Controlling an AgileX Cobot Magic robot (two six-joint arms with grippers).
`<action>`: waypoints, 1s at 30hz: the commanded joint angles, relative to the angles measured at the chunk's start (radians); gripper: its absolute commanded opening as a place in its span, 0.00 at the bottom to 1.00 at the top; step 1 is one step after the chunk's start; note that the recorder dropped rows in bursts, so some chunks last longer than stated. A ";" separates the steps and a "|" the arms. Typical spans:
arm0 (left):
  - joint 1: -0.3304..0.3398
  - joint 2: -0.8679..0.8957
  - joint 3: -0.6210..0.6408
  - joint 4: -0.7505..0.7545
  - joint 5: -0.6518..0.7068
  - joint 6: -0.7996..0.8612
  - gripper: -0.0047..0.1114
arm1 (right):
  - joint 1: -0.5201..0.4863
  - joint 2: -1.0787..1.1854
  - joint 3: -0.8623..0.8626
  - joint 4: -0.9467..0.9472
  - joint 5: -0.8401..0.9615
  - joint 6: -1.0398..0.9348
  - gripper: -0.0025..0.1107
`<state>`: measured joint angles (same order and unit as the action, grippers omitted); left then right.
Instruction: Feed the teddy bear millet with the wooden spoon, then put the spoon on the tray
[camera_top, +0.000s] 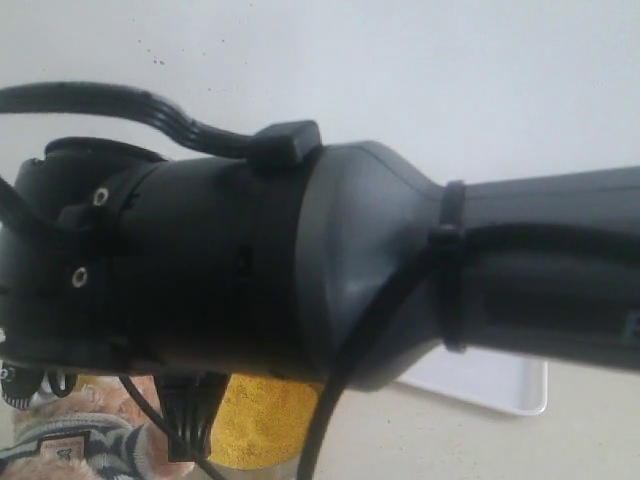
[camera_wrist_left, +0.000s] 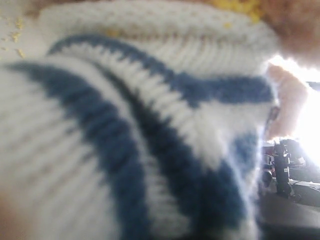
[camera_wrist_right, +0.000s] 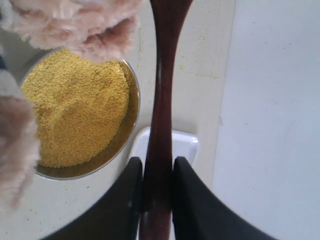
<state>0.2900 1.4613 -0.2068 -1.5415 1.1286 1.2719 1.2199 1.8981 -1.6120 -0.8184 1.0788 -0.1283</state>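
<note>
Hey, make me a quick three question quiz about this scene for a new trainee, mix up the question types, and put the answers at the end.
1. True or false: the right tool is shut on the handle of the wooden spoon.
2. What fills the metal bowl? A) rice B) yellow millet C) water
3. Fill in the blank: the shirt of the teddy bear is striped white and ____.
Key: 1 true; 2 B; 3 blue.
</note>
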 joint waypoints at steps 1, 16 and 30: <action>-0.008 0.000 0.004 -0.014 0.036 0.016 0.08 | 0.050 -0.004 -0.005 -0.092 0.010 0.017 0.02; -0.008 0.000 0.004 -0.010 0.055 0.020 0.08 | 0.099 -0.004 -0.005 -0.214 0.041 0.115 0.02; -0.008 0.000 0.004 -0.010 0.057 0.020 0.08 | 0.123 -0.004 -0.005 -0.208 0.111 0.319 0.02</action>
<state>0.2900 1.4613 -0.2068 -1.5415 1.1545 1.2830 1.3623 1.8981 -1.6120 -1.0482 1.1754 0.1949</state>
